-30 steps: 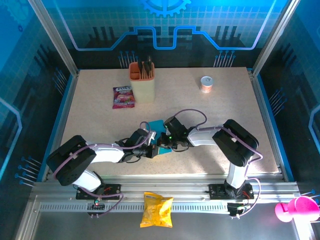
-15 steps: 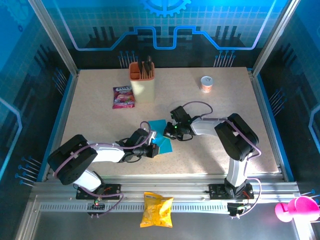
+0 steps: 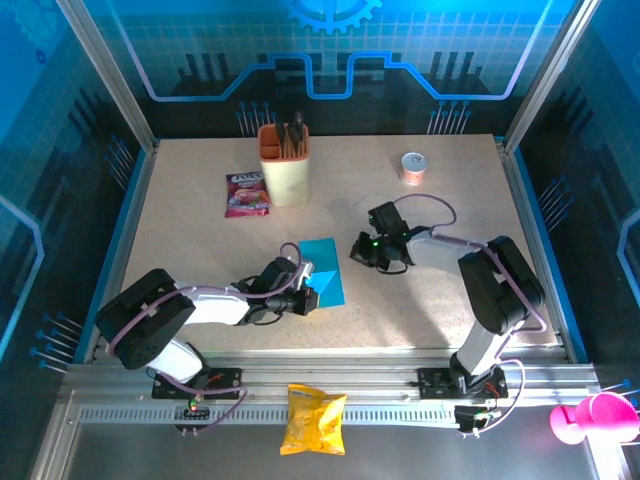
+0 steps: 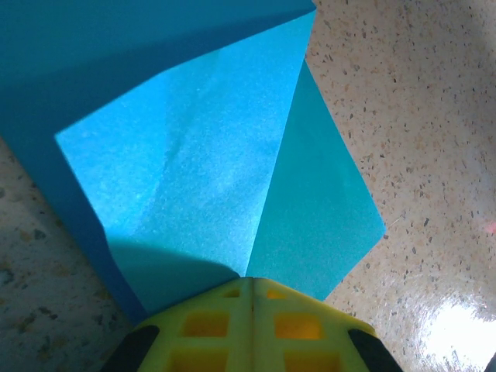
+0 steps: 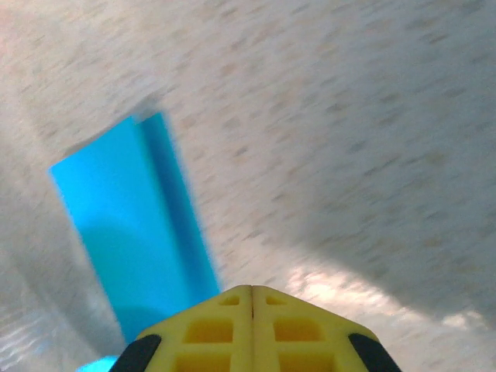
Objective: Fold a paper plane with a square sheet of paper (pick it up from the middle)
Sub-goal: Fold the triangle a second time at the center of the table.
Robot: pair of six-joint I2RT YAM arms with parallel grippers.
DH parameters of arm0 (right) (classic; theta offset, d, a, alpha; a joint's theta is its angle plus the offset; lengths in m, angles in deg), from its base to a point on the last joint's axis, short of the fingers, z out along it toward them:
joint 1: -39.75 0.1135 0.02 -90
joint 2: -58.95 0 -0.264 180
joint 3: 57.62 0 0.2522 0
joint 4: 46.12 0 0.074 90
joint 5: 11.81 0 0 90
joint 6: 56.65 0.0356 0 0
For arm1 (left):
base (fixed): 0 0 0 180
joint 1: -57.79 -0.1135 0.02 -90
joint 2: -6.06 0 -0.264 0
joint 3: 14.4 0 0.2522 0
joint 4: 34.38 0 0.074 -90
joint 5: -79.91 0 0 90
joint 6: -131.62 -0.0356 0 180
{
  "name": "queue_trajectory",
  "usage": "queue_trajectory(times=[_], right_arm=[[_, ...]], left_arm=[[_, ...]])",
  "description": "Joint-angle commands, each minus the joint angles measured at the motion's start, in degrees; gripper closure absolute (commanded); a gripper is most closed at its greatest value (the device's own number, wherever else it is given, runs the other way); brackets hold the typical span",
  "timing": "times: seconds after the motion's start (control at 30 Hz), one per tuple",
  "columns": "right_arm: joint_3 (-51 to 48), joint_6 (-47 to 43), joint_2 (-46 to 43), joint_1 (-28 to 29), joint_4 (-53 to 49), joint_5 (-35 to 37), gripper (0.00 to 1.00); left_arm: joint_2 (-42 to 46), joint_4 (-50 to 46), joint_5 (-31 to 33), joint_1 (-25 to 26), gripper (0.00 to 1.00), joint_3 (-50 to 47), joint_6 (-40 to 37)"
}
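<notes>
The square sheet of paper is cyan-blue and lies folded into a narrow shape at mid-table. In the left wrist view the paper shows a slanted flap and a darker layer beneath. My left gripper is shut, its yellow tip resting at the paper's near left corner with nothing visibly between the jaws. My right gripper is shut and stands a little to the right of the paper, apart from it. In the blurred right wrist view the paper lies left of the shut tip.
An orange-cream holder with tools stands at the back left, a pink-purple snack packet beside it. A small can sits at the back right. A yellow crisp bag lies on the front rail, and a pink cup at the far right.
My right gripper has drawn back from the paper, up and to the right, leaving the sheet uncovered and flat. The left gripper has stayed at the paper's near corner.
</notes>
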Motion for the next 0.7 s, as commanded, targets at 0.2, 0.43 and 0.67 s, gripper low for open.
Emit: queue_trajectory(times=[0.2,0.43,0.67], right_arm=[[1.26,4.58,1.94,13.68,3.04,2.1,1.0],[2.12,8.72,9.74,13.82,3.89,4.85,1.0],[-0.83,13.31,10.96,12.63,-0.27,8.62,1.0]], left_arm=[[-2.41,-10.12,-0.34,0.48,1.0,-0.46,-1.35],[-1.46,-11.33,-1.07,0.42,1.0,0.32,-1.74],[0.95,-11.01,-1.98,0.47,1.0,-2.32,-0.49]])
